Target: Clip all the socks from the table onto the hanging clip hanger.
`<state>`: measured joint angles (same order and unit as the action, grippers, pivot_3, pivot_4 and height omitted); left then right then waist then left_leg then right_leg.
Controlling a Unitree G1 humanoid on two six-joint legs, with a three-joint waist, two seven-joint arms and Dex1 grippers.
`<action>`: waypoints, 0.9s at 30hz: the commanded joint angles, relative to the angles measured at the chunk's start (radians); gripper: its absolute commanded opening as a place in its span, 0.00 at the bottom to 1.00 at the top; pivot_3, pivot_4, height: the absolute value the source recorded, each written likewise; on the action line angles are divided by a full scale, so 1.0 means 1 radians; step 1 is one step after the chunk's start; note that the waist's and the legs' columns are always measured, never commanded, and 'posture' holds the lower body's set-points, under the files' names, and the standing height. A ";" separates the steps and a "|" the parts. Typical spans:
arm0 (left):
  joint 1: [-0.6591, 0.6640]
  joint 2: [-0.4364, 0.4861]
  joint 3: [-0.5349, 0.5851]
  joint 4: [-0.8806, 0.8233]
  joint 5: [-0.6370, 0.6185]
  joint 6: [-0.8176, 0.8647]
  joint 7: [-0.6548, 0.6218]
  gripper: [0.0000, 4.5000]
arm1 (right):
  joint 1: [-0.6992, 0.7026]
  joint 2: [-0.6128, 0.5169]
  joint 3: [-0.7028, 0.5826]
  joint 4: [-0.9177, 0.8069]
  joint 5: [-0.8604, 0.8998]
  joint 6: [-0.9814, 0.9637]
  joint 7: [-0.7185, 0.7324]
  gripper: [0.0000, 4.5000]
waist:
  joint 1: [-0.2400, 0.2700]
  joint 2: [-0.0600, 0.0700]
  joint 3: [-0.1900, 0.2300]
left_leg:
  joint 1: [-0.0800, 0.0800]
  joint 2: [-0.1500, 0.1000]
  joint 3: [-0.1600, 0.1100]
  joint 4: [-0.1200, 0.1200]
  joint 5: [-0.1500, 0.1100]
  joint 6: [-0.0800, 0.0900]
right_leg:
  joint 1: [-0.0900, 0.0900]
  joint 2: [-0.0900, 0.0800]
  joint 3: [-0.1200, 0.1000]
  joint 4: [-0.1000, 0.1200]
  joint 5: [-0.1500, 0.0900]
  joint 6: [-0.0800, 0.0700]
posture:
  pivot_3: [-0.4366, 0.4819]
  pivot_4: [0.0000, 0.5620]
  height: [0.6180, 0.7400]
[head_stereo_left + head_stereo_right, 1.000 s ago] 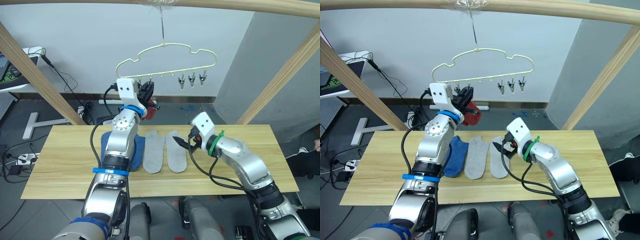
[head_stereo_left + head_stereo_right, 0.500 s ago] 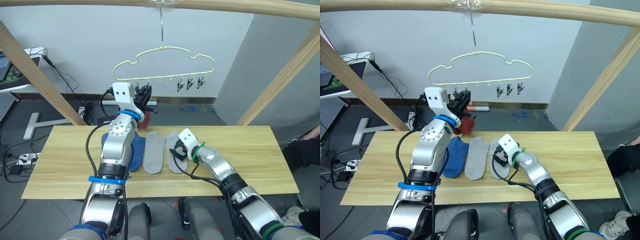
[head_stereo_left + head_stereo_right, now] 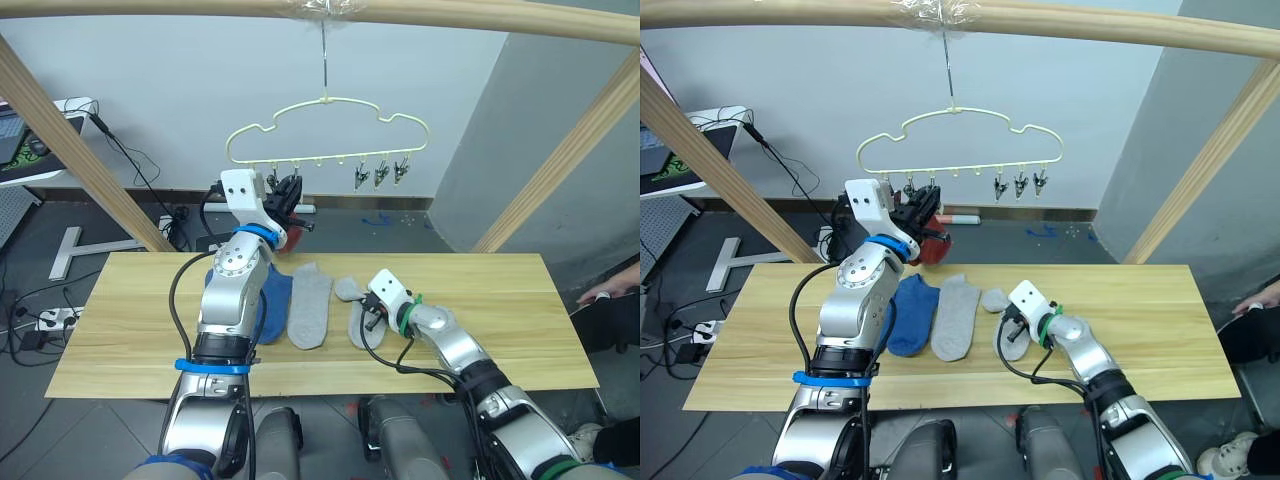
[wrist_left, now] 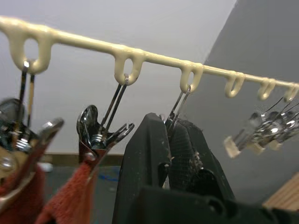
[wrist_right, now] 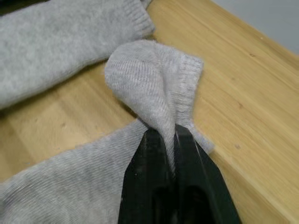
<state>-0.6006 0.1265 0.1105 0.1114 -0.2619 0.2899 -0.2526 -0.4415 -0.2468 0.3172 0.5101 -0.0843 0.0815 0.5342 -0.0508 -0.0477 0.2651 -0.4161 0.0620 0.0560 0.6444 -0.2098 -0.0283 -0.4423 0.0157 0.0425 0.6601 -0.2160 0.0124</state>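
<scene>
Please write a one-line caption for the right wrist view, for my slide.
Right pincer shut on a pinched fold of a light grey sock lying on the wooden table.

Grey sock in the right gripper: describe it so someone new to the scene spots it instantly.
On the pale wooden table, three socks lie in a row below the clip hanger: a blue sock, a flat grey sock, then the grey sock nearest the robot's right. Unlike its flat twin, its cuff end is folded up, pinched by the right gripper.

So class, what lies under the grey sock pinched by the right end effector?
The grey sock rests partly on the table; its pinched fold is lifted. Anything beneath its flat part is covered.
</scene>
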 commanded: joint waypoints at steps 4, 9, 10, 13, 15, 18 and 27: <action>-0.001 -0.042 0.159 -0.049 -0.283 0.292 0.035 0.02 | 0.072 -0.047 -0.042 -0.366 0.047 0.060 0.057 0.01 | -0.012 0.000 0.000 | 0.001 0.001 0.000 0.000 0.000 0.000 | 0.000 0.001 0.000 0.001 0.000 0.000 | 0.44 0.42 1.00; -0.006 -0.054 0.236 -0.072 -0.433 0.410 0.076 0.02 | 0.086 -0.036 -0.077 -0.549 0.064 0.158 0.023 0.01 | -0.012 0.000 0.000 | 0.002 0.001 -0.003 0.000 0.000 0.000 | 0.000 0.002 -0.001 0.003 0.000 0.000 | 0.44 0.41 1.00; -0.007 -0.061 0.253 -0.079 -0.469 0.430 0.086 0.02 | 0.082 -0.022 -0.078 -0.601 0.062 0.184 0.008 0.01 | -0.012 0.000 0.000 | 0.002 0.001 -0.003 0.000 0.000 0.000 | 0.001 0.001 -0.001 0.003 0.000 0.000 | 0.43 0.41 1.00; -0.008 -0.068 0.273 -0.092 -0.540 0.473 0.105 0.02 | 0.066 0.007 -0.079 -0.690 0.060 0.243 -0.022 0.01 | -0.013 0.000 0.000 | 0.002 0.000 -0.001 0.001 0.000 0.000 | 0.001 0.001 0.000 0.002 0.000 0.000 | 0.43 0.41 1.00; -0.009 -0.067 0.268 -0.104 -0.573 0.497 0.104 0.02 | 0.041 0.029 -0.083 -0.709 0.059 0.278 -0.041 0.01 | -0.012 0.000 0.000 | 0.001 0.000 -0.002 0.000 0.000 0.000 | 0.000 0.001 0.000 0.001 0.000 0.000 | 0.42 0.42 1.00; -0.006 -0.062 0.257 -0.110 -0.582 0.499 0.115 0.02 | 0.005 0.042 -0.074 -0.712 0.054 0.301 -0.041 0.01 | -0.010 0.000 0.000 | 0.001 0.000 -0.002 0.000 0.000 0.000 | 0.000 0.001 -0.001 0.001 0.000 0.000 | 0.42 0.42 1.00; 0.001 -0.052 0.233 -0.143 -0.644 0.528 0.096 0.02 | -0.053 0.066 -0.080 -0.680 0.067 0.318 -0.044 0.01 | -0.010 0.000 0.000 | 0.000 0.000 -0.002 0.000 0.000 0.000 | 0.000 0.001 -0.001 0.000 0.000 0.000 | 0.43 0.43 1.00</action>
<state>-0.6166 0.0672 0.3562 -0.0043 -0.8882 0.8009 -0.1498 -0.4713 -0.1880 0.2503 -0.1535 -0.0359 0.4060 0.4947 -0.0605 -0.0480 0.2649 -0.4159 0.0620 0.0543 0.6442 -0.2098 -0.0285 -0.4426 0.0166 0.0418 0.6600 -0.2160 0.0124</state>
